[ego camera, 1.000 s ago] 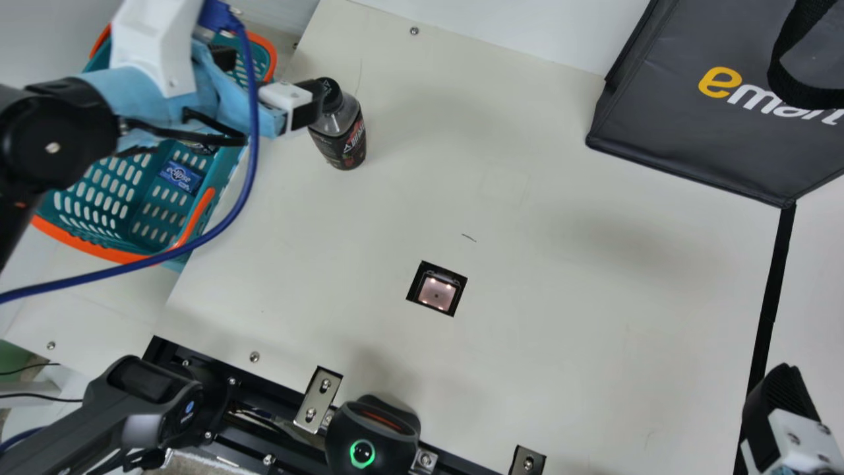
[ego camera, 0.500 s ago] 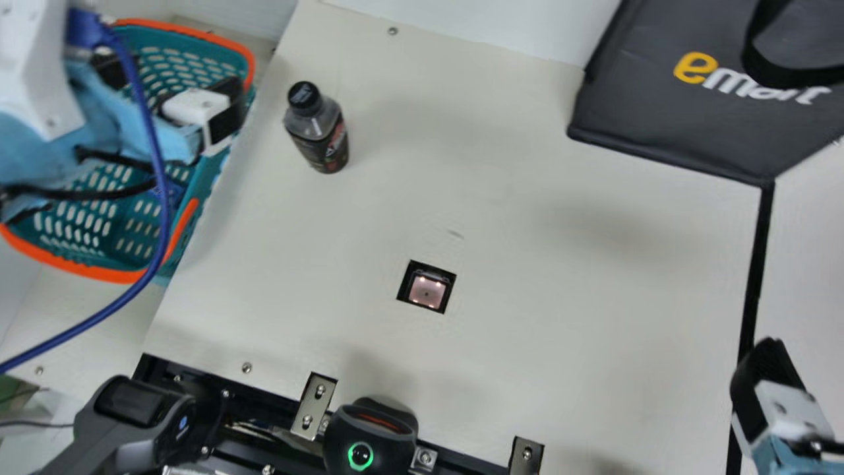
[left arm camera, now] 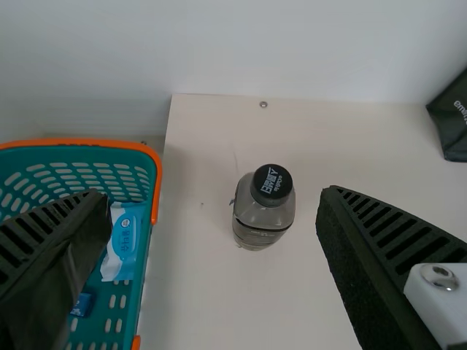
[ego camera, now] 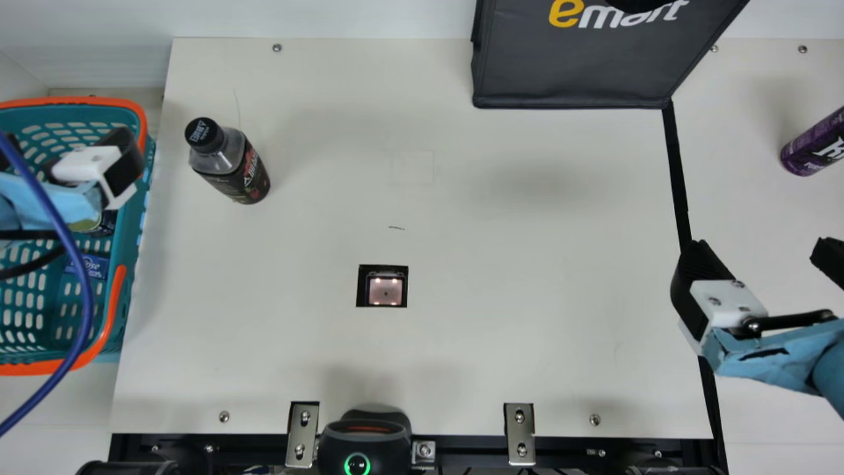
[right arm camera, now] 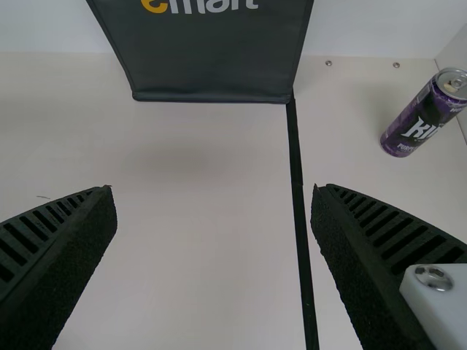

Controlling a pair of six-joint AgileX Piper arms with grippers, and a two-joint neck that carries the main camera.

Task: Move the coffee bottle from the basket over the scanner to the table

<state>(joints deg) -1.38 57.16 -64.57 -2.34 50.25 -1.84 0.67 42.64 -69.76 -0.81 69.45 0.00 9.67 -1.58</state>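
Our left gripper (ego camera: pixel 69 150) hangs wide at the basket (ego camera: pixel 124 290), coffee bottle (ego camera: pixel 234 168) on the table (ego camera: pixel 501 356)

Its fingers stand far apart and grip nothing. We see the bottle upright, black cap (ego camera: pixel 204 134) on, a little to the basket's right; nothing touches it but the tabletop. Our right gripper (ego camera: pixel 757 245) is well to the basket's right, and it too is spread wide and holds nothing.

Inside the basket we make out a blue pack (ego camera: pixel 88 266) and, in our left wrist view, a white and light-blue packet (left arm camera: pixel 122 244). The scanner window (ego camera: pixel 385 290) is set in the table, right of the basket and farther from it than the bottle. Off to the basket's right, by the back wall, we have the dark bag (ego camera: pixel 567 72). Farther right from the basket, past the black strip (ego camera: pixel 678 178), is a purple can (ego camera: pixel 814 146).
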